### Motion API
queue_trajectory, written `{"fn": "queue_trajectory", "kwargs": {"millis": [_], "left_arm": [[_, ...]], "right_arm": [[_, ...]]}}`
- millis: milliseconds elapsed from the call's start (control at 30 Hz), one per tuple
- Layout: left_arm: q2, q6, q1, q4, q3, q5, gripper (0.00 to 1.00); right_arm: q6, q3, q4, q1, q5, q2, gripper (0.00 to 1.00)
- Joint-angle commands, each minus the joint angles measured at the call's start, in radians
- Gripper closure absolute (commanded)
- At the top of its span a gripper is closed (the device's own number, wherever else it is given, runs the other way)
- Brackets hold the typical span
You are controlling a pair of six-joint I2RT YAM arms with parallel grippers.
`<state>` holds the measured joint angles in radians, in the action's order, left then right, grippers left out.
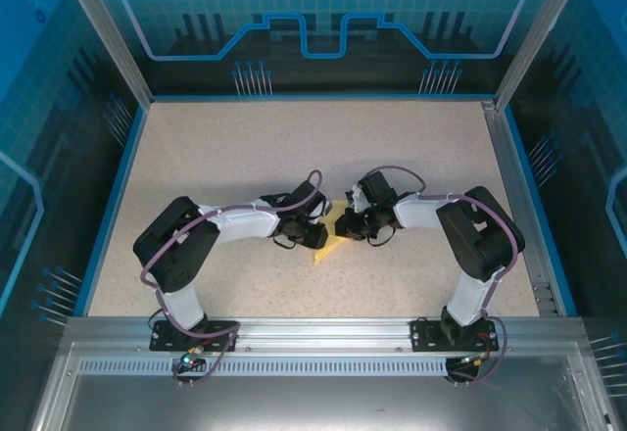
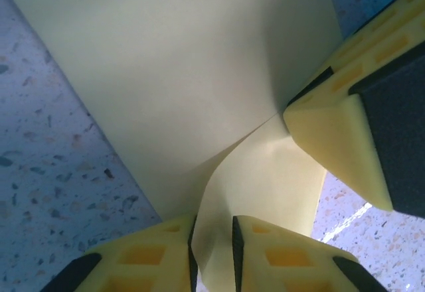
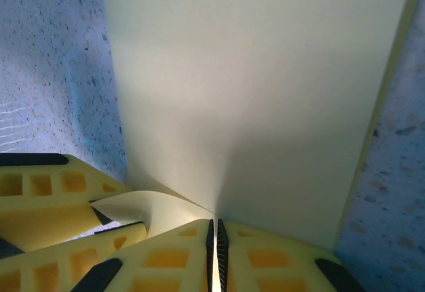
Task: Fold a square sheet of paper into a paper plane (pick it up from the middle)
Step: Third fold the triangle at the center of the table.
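Here we see the yellow paper (image 1: pixel 325 247) lying mid-surface (image 1: pixel 245 157) between both arms. Our left fingers (image 2: pixel 279 259) stand slightly apart around a curled flap of it, and our right fingers (image 3: pixel 265 259) are pressed together on its edge, close alongside.

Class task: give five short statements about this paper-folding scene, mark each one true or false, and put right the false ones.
1. The sheet of paper is pale yellow. True.
2. The sheet lies completely flat on the table. False: a flap curls up off it.
3. The right gripper is shut on the paper. True.
4. The left gripper hangs open, away from the paper. False: its fingers stand slightly apart around the raised flap.
5. The two grippers meet near the middle of the table. True.
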<state>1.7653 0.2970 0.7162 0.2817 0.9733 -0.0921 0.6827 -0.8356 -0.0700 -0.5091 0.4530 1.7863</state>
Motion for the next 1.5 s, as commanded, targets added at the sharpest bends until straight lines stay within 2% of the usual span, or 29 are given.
{"fn": "queue_trajectory", "kwargs": {"millis": [0,100,200,300,467,700,967,1467], "left_arm": [[-0.058,0.025,-0.009,0.076,0.035,0.019,0.7],[-0.1,0.061,-0.009,0.104,0.052,0.029,0.64],[-0.144,0.119,-0.009,0.116,0.052,0.021,0.62],[-0.192,0.186,-0.009,0.091,0.026,-0.016,0.67],[-0.238,0.307,-0.009,-0.044,-0.044,-0.182,0.75],[-0.147,0.376,-0.008,-0.142,-0.08,-0.315,0.79],[-0.074,0.374,-0.009,-0.15,-0.074,-0.345,0.79],[0.005,0.329,-0.008,-0.032,-0.073,-0.232,0.83]], "right_arm": [[-0.019,0.032,-0.052,-0.008,-0.068,0.026,0.86],[-0.017,0.033,-0.053,-0.008,-0.073,0.028,0.86],[-0.014,0.033,-0.053,-0.009,-0.074,0.027,0.86],[-0.011,0.037,-0.053,-0.008,-0.08,0.023,0.86],[-0.013,0.041,-0.056,-0.008,-0.087,0.024,0.87],[-0.008,0.037,-0.051,-0.008,-0.083,0.034,0.87],[-0.009,0.032,-0.056,-0.009,-0.087,0.035,0.87],[-0.016,0.028,-0.072,-0.006,-0.093,0.033,0.87]]}}
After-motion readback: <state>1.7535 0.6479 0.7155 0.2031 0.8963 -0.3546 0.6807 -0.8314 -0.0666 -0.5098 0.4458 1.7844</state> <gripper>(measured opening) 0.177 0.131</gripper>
